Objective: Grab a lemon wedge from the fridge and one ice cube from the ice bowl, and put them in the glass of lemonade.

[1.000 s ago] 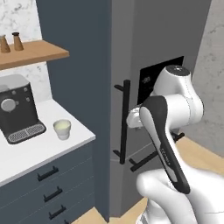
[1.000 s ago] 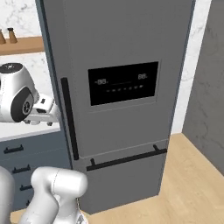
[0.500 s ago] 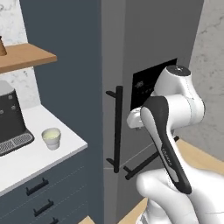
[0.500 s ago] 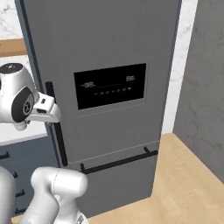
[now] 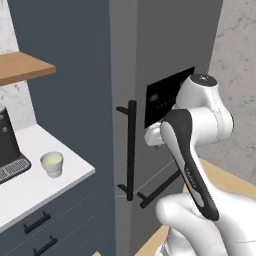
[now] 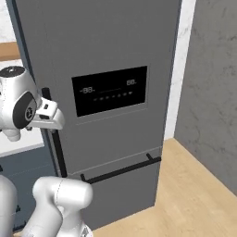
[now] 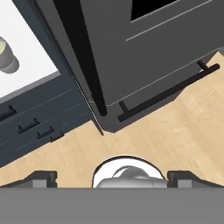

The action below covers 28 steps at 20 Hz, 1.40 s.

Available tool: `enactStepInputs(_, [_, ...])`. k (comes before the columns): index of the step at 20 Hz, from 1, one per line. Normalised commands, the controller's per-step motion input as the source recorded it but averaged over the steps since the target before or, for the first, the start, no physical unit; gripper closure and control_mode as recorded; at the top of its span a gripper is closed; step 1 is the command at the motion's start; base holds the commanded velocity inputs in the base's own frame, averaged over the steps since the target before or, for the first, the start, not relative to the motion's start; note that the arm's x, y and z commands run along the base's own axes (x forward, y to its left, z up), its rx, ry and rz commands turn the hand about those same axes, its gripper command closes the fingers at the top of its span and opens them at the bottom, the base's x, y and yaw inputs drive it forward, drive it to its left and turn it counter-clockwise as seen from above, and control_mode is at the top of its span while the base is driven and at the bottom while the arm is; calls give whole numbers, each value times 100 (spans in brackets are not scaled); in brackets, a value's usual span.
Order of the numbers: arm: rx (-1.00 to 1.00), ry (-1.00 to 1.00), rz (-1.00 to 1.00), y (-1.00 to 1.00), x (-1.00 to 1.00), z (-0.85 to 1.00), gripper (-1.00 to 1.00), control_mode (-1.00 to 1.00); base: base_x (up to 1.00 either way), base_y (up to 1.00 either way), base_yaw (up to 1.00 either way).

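Since the fridge (image 6: 115,106) is closed, line the spread, empty end effector (image 7: 111,175) squarely on its vertical handle (image 5: 131,150); glass (image 5: 52,164) waits left on worktop (image 5: 30,185).

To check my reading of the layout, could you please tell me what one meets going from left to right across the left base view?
Coffee machine → glass of lemonade on the white counter → vertical fridge handle → black display panel → the robot's white arm.
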Motion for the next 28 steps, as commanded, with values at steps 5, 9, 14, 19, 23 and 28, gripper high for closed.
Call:
enactStepInputs(5, [0,0,0,0,0,0,-100,100,-19,54,-13])
enactStepInputs(9, [0,0,0,0,0,0,-100,100,-16,27,-8])
enactStepInputs(14, [0,0,0,0,0,0,-100,100,-27,0,-2])
enactStepInputs(19, [0,0,0,-19,2,0,-100,-100,0,0,0])
enactStepInputs(23, [0,-11,10,0,-23,18,-100,-100,0,0,0])
enactStepInputs(28, [-4,-20,22,0,-15,43,-100,-100,0,0,0])
